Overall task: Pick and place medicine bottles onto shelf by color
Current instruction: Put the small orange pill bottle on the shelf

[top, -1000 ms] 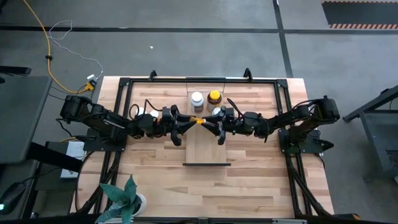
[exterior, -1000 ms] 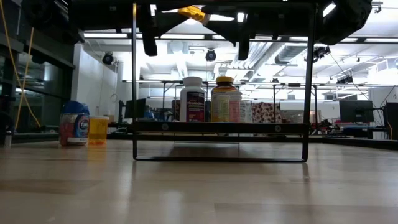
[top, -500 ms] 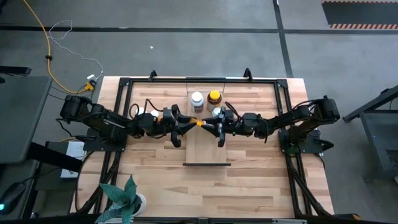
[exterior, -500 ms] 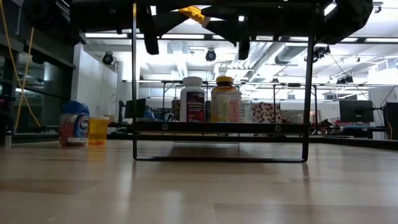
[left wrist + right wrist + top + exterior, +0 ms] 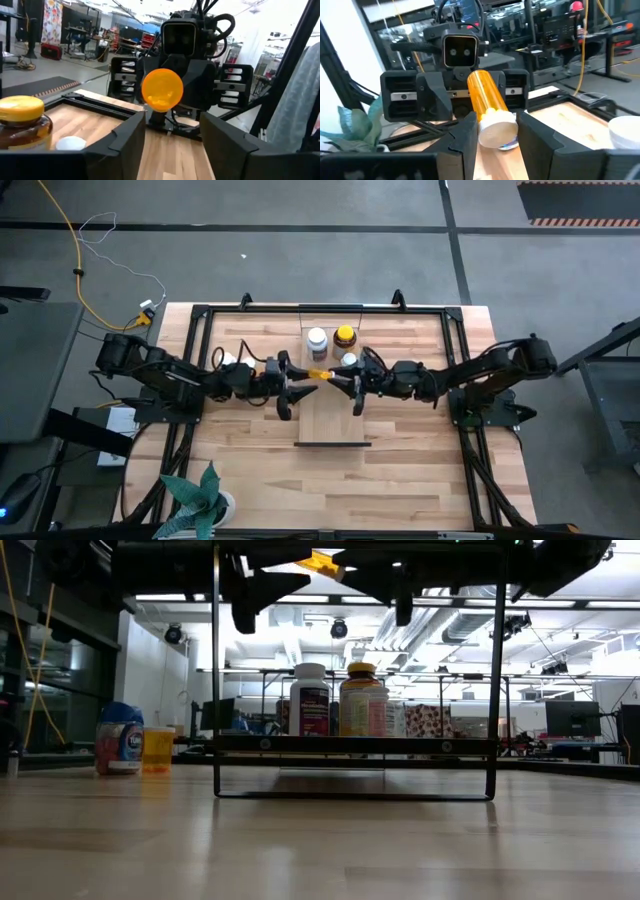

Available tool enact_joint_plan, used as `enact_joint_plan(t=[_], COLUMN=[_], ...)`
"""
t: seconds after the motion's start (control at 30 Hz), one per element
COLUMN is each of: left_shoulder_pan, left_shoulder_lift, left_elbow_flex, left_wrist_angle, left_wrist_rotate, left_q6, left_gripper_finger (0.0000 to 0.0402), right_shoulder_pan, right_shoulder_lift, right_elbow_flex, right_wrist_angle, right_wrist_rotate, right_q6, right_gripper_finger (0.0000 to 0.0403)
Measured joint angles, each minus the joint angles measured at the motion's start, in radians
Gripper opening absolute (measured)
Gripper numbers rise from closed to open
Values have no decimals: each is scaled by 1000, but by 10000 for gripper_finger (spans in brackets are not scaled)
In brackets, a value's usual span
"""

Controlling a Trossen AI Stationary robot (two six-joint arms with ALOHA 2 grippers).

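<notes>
**Bottle Handover Above the Shelf**

While the small orange bottle [image 5: 319, 373] hangs in mid-air over the shelf [image 5: 332, 412], a handover is judged to be in hand. Left of the shelf's centre line, the left gripper [image 5: 298, 376] has its fingers apart, clear of the bottle's base. Right of it, the right gripper [image 5: 345, 378] is clamped on the bottle's white-capped end. Next, the left arm should back away; the right arm should lower the bottle beside the amber bottle [image 5: 344, 336]. The right wrist view shows the white cap [image 5: 496, 131] between the fingers; the high view shows it too, but small.
</notes>
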Motion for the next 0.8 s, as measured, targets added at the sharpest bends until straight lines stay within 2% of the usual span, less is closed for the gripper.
enact_joint_plan(t=[0.1,0.23,0.33,0.43,0.6,0.73,0.8], left_shoulder_pan=[2,2,2,-3,-4,-12,-16], left_shoulder_lift=[-36,-150,-256,-340,-391,-387,-381], left_elbow_flex=[1,0,0,0,1,1,1], left_wrist_angle=[-81,-255,-400,-511,-559,-565,-565], left_wrist_rotate=[8,10,10,10,10,7,7], left_q6=[22,50,57,69,64,62,62], left_gripper_finger=[195,207,209,208,209,209,209], right_shoulder_pan=[14,38,55,65,62,24,3], right_shoulder_lift=[-32,-103,-160,-170,-47,106,184], right_elbow_flex=[0,2,63,215,527,725,794], right_wrist_angle=[-70,-235,-500,-888,-1542,-1871,-1946], right_wrist_rotate=[49,92,107,115,109,40,3], right_q6=[-25,-34,-22,48,186,246,239], right_gripper_finger=[112,112,113,113,113,113,113])
